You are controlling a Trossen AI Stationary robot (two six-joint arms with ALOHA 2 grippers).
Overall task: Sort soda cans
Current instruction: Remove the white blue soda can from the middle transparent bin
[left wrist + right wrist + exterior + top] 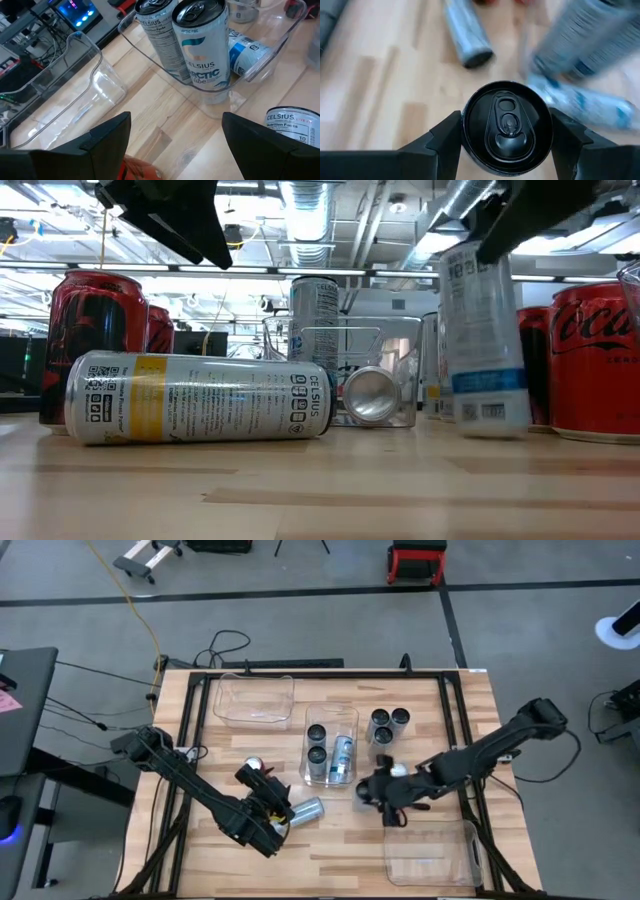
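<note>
The soda cans are spread over the wooden worktop [330, 840]. Nearest in the low view, a silver can [197, 397] lies on its side, just beside the left gripper [268, 812] in the high view. That gripper hovers low over the worktop with its fingers [107, 137] apart and nothing between them; a red can [256, 765] stands close by it. The right gripper [388, 790] sits right of the centre bin [330, 712], its fingers [445, 137] clamped on a black-topped can [506, 127] that it holds upright by the sides; in the low view this can [484, 340] shows a pale label and tilts slightly. An empty clear bin [430, 852] lies in front of that gripper at the near right of the worktop. The centre bin holds two upright dark-topped cans [317, 733] and one lying blue-and-white can [343, 752]. Just right of it three dark-topped cans [388, 725] stand in a cluster. A further empty clear bin [254, 700] rests at the far left of the worktop
</note>
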